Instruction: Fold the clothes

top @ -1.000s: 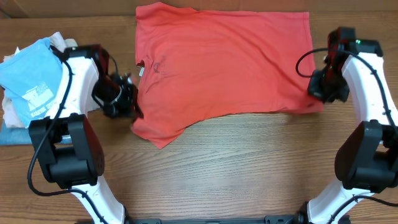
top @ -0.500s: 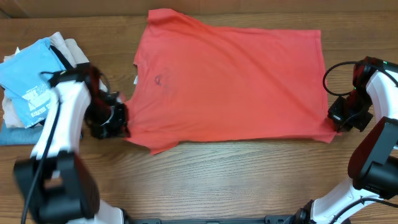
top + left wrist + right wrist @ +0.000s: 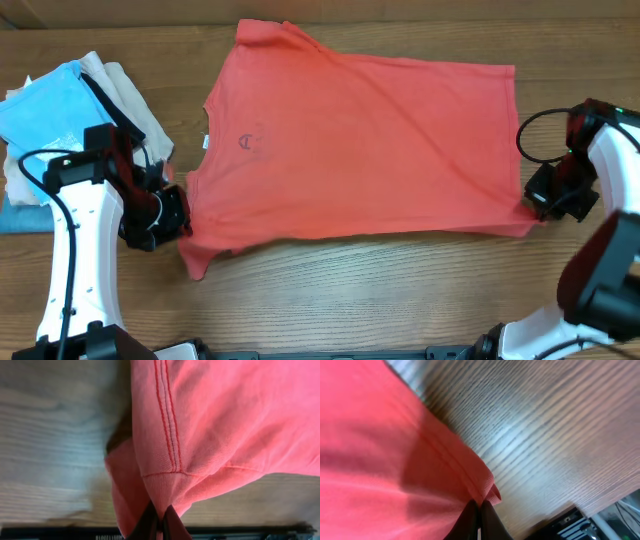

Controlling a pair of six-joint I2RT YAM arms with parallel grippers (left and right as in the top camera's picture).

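The red T-shirt point(image 3: 360, 150) is spread out with its near edge held up off the table, its neckline point(image 3: 206, 140) facing left with a small dark mark beside it. My left gripper point(image 3: 172, 216) is shut on the shirt's near left sleeve; in the left wrist view the black fingertips point(image 3: 150, 524) pinch red cloth point(image 3: 220, 420) just below a double-stitched hem. At the shirt's near right corner my right gripper point(image 3: 536, 200) is shut on the hem. The right wrist view shows its fingertips point(image 3: 470, 519) closed on the red fabric point(image 3: 375, 450) above the wood.
A pile of folded garments sits at the far left: a light blue shirt point(image 3: 45, 115) on top, beige cloth point(image 3: 125, 90) beside it and denim point(image 3: 15, 218) underneath. Wooden table point(image 3: 380, 290) runs along the front, with the arm bases at both near corners.
Both grippers have pulled the shirt toward the front and apart. The left one moved forward and left, the right one forward and right, and the shirt now is flatter and stretched.
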